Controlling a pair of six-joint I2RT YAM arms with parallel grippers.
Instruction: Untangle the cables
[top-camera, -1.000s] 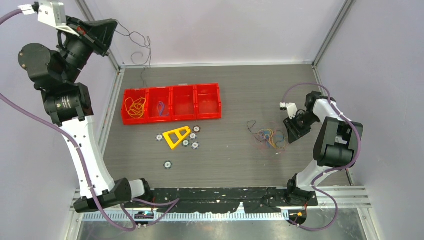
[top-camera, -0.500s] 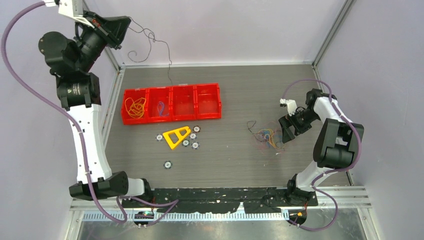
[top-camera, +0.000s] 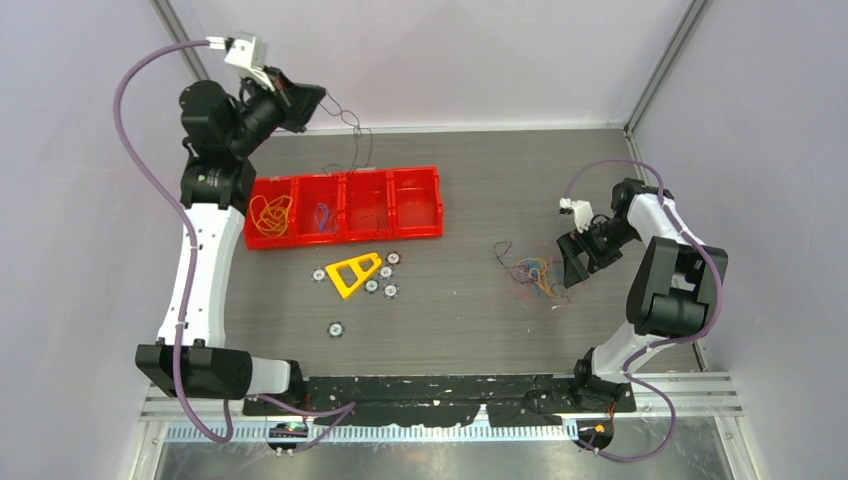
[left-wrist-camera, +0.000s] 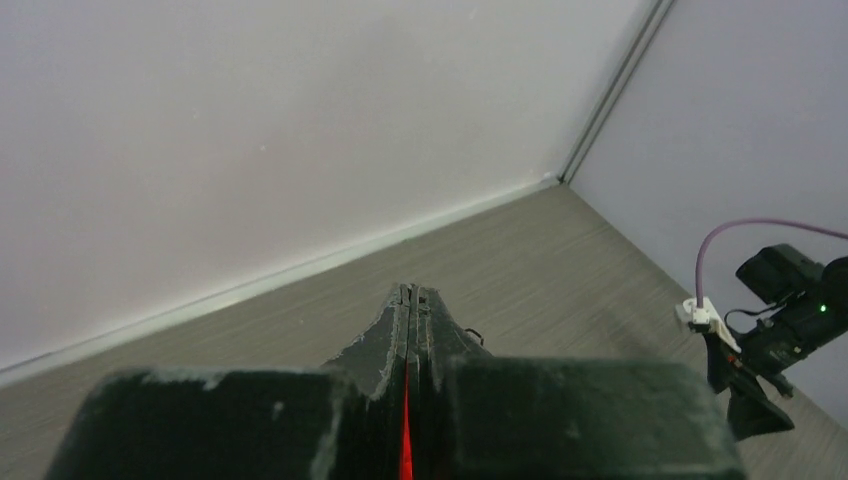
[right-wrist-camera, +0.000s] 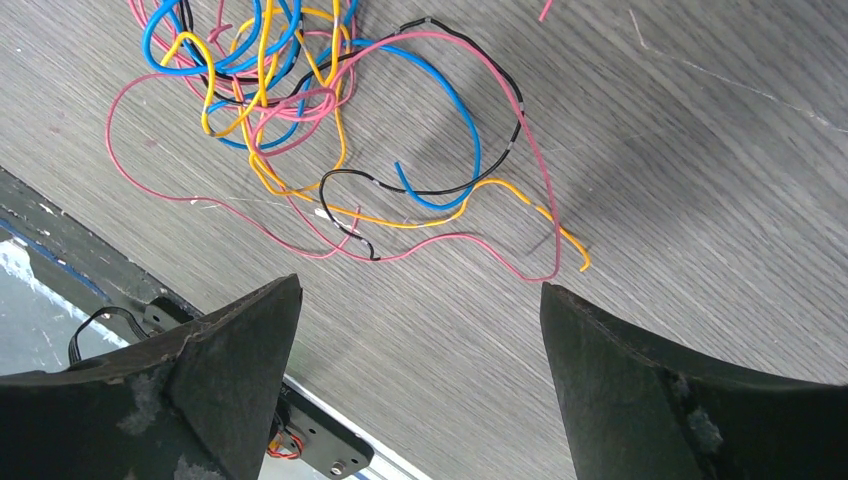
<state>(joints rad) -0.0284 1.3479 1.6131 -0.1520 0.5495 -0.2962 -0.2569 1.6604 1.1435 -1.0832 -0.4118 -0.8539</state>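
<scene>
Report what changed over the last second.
The left gripper, shut on a thin dark cable, swung rightward and lower, from the left wall toward the red tray, with the cable trailing below it. The right gripper edged slightly toward the tangle and is open. The tray, yellow triangle and tangle stayed put.

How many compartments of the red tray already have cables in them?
2. The leftmost compartment holds the orange-yellow bunch; the second compartment holds a blue cable. The other two show none. The left gripper holds a dark cable.
</scene>
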